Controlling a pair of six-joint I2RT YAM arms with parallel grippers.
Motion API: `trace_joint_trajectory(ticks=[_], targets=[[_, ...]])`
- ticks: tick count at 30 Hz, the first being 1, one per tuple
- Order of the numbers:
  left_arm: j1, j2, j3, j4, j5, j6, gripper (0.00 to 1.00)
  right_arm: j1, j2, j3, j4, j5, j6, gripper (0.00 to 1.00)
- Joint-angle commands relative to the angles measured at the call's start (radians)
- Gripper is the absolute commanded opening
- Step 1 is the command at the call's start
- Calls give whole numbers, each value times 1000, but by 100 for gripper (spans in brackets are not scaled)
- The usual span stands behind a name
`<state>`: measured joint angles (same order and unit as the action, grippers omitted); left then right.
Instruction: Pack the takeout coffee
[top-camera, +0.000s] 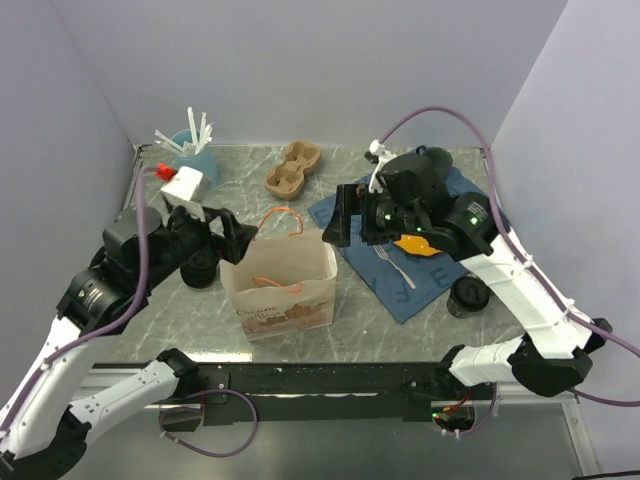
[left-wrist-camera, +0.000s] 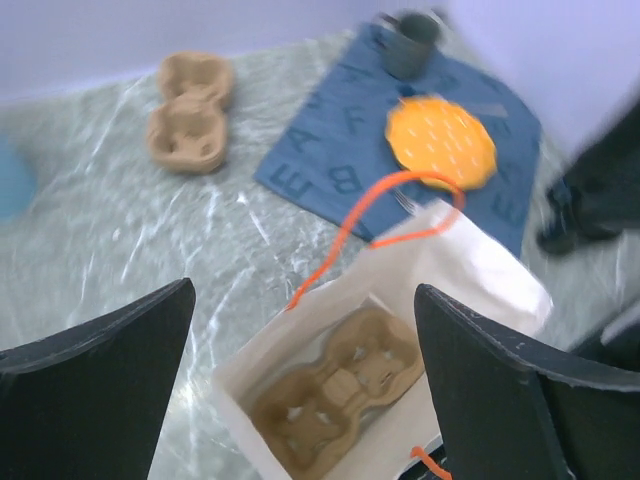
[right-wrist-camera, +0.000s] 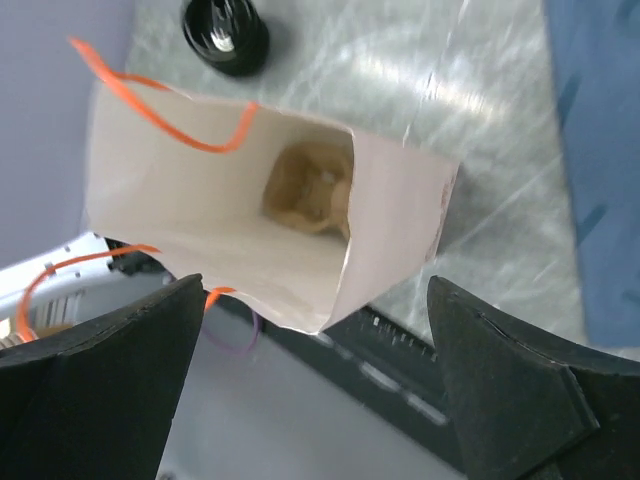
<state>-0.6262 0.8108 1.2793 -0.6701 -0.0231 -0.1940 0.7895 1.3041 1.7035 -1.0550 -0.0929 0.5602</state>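
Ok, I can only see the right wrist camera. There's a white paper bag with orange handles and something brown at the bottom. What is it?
Observer: The left wrist view looks straight in. It's a brown cardboard two-cup carrier lying flat inside the white paper bag.
Operator: Is the little black cup past the bag the only one?
Observer: No. The top view shows a second small black cup on the right, at the edge of the blue letter-printed cloth.
Operator: Is the other arm holding anything?
Observer: No. The left gripper is open and empty, up by the bag's left rim.
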Motion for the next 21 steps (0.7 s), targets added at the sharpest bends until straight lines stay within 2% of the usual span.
trace_joint_trajectory(ticks=[1, 5, 7, 10, 12, 17, 19, 21], targets=[[0, -70, -11, -66, -286, -275, 97, -25, -81, 1, 102, 4, -43, 100], [0, -22, 37, -256, -408, -340, 99, -163, -158, -180, 249, -200, 50, 100], [0, 8, 46, -364, -443, -419, 95, -187, -157, -196, 216, -203, 82, 100], [0, 30, 49, -454, -422, -516, 89, -188, -102, -124, 41, -104, 52, 100], [2, 30, 46, -461, -375, -545, 86, -190, -80, -91, -37, -64, 15, 100], [2, 34, 75, -433, -304, -607, 77, -191, -72, -65, -69, -2, -68, 100], [0, 31, 57, -383, -278, -575, 72, -193, -92, -88, -57, 48, -50, 100], [0, 39, 45, -367, -267, -567, 62, -200, -115, -107, -53, 59, -26, 100]])
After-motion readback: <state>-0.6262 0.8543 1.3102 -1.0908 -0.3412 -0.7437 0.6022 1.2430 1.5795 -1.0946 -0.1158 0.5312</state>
